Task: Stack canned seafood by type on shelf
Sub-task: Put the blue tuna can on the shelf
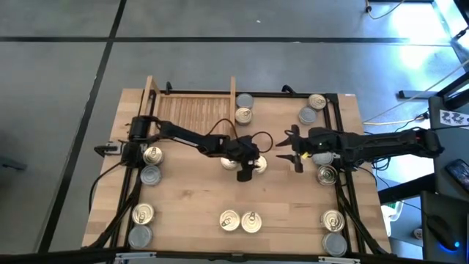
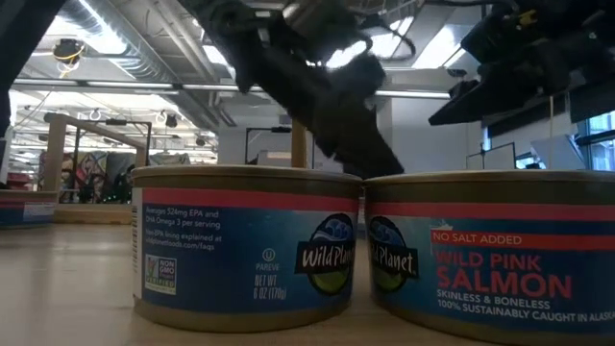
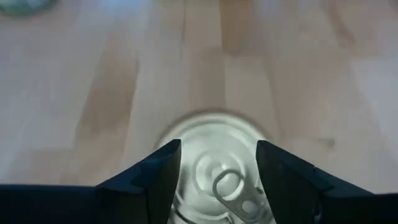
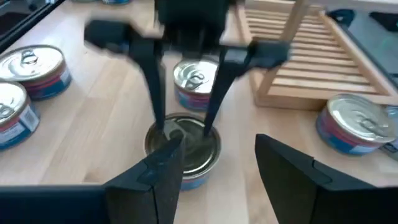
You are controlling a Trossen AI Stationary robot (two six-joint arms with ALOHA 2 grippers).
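Note:
My left gripper (image 1: pixel 248 167) points down, open, over a golden pull-tab tin (image 3: pixel 214 171) at the table's middle. In the right wrist view its fingertips (image 4: pixel 163 129) reach the top of that tin (image 4: pixel 183 155), inside the rim. A second golden tin (image 4: pixel 196 79) stands just to its left. My right gripper (image 4: pixel 217 168) is open and holds nothing. It hovers level a little to the right of this tin and faces it (image 1: pixel 287 149). The light-wood shelf (image 1: pixel 192 110) lies at the far edge. A grey-topped tin (image 1: pixel 243 100) and a golden one (image 1: pixel 243 116) stand outside its right board. My left gripper comes from above with its fingers pointing down at the golden tin's top (image 4: pixel 186 140), one on each side of the pull-tab. The tin stands upright on the table. I cannot tell whether the fingertips touch the lid.
Pairs of tins stand around the table: left side (image 1: pixel 152 155), near-left corner (image 1: pixel 142 214), near edge (image 1: pixel 241 220), near-right corner (image 1: pixel 332 219), right side (image 1: pixel 327 174), far right (image 1: pixel 316 101). Two blue-labelled tins (image 2: pixel 250 245) fill the low view. Bare wood lies in front of the shelf.

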